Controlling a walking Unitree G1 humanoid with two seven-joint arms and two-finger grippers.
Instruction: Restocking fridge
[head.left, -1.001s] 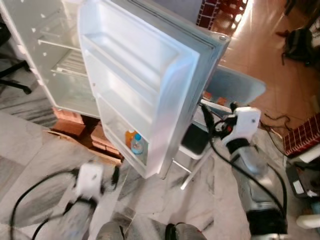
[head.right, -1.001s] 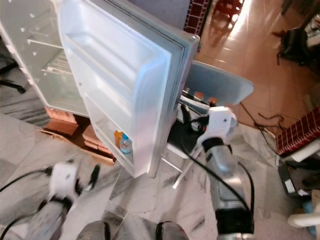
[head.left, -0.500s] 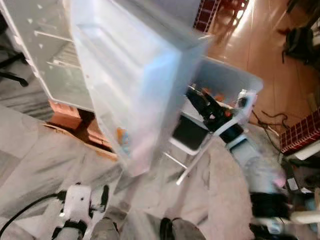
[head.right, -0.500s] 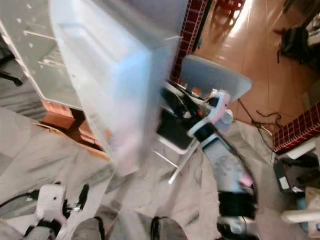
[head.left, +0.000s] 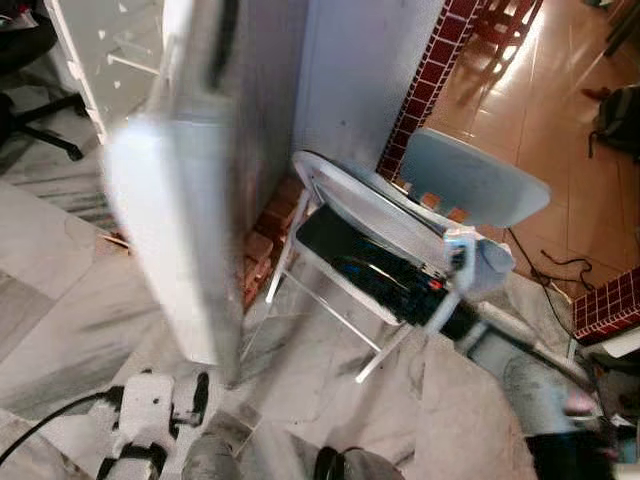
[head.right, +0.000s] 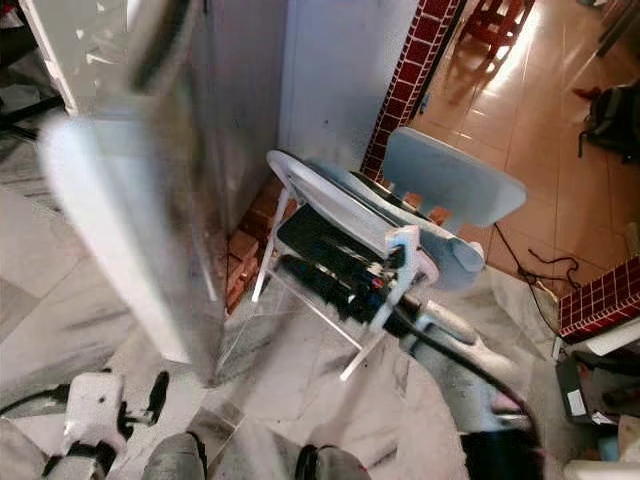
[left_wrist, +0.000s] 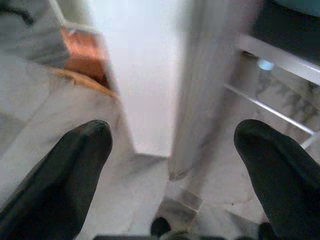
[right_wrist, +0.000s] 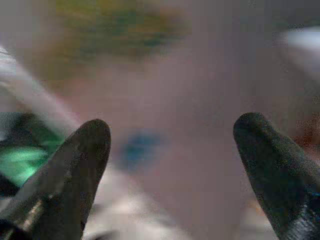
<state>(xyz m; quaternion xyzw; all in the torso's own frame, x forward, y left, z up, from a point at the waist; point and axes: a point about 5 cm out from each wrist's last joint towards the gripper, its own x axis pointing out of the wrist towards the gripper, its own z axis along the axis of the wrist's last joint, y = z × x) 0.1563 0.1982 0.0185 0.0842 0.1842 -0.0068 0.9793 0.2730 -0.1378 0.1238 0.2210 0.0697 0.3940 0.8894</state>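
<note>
The white fridge door (head.left: 185, 210) is blurred by motion and stands edge-on at the left, in front of the open fridge cabinet (head.left: 105, 45). My right gripper (head.left: 352, 268) is open. It reaches low over the dark seat of a white folding chair (head.left: 335, 190) with a pale blue back (head.left: 470, 185); the right wrist view is too blurred to name what lies ahead. My left gripper (head.left: 200, 392) hangs open near the floor below the door. In the left wrist view its fingers (left_wrist: 75, 165) frame the door's lower corner (left_wrist: 150, 90).
Bricks (head.left: 262, 238) prop the fridge off the marble floor. A red-tiled pillar (head.left: 432, 70) rises behind the chair. An office chair base (head.left: 45, 110) is at the far left. Cables (head.left: 550, 270) trail on the orange floor at the right.
The door has swung round from showing its shelves and bottles to edge-on. My right gripper moved from beside the door to over the chair seat. The camera view shifted.
</note>
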